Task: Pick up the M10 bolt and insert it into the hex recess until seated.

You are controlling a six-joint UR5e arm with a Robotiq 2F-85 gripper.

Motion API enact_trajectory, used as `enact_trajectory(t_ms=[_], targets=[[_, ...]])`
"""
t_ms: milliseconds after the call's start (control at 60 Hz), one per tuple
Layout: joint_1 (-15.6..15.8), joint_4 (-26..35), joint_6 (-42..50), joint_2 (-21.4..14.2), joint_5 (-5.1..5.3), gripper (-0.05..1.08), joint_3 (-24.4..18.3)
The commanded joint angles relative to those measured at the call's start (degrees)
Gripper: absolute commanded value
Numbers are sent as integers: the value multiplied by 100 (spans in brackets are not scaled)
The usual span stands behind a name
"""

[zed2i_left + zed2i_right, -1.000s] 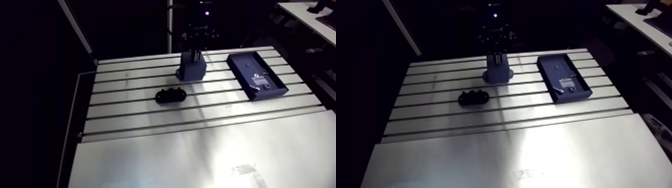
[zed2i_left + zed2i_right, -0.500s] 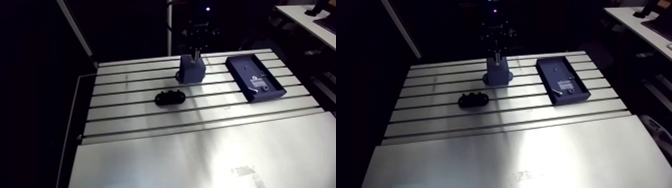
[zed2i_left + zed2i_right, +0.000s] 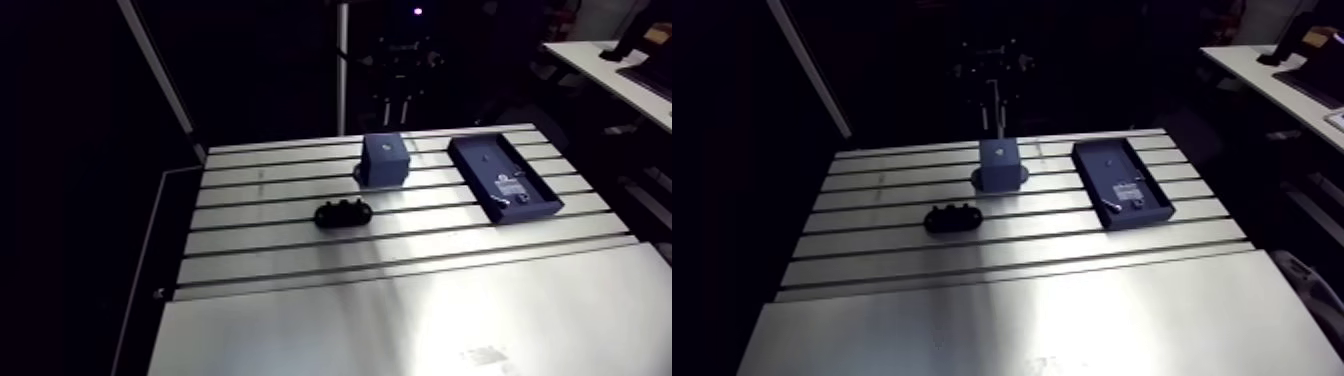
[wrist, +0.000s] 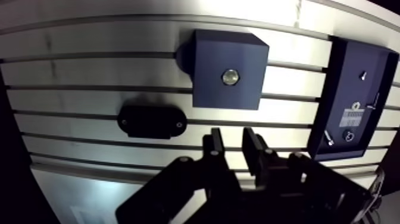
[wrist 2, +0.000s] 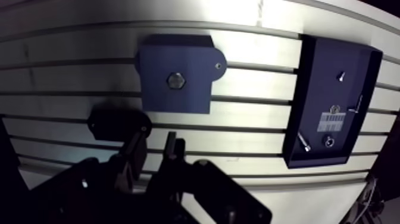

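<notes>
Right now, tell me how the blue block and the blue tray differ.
The blue block stands tall and square; the blue tray lies flat, long and rimmed. The block carries one bolt, head up, in the middle of its top; the tray holds several small loose parts and a label. Both are dark blue and rest on the slotted table.

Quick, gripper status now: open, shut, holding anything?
Gripper: open, holding nothing. The bolt sits in the block, ahead of the fingers.
</notes>
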Motion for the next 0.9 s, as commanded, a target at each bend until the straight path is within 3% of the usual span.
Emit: enact_trajectory(t_ms=[17, 167, 333, 633, 900], targets=[[42, 973, 68, -629, -6, 0, -488], [131, 1629, 72, -1032, -6, 0, -649], [363, 1940, 104, -1441, 20, 0, -636], [383, 1877, 373, -2232, 73, 1, -311], [385, 1885, 406, -2543, 185, 1, -221]])
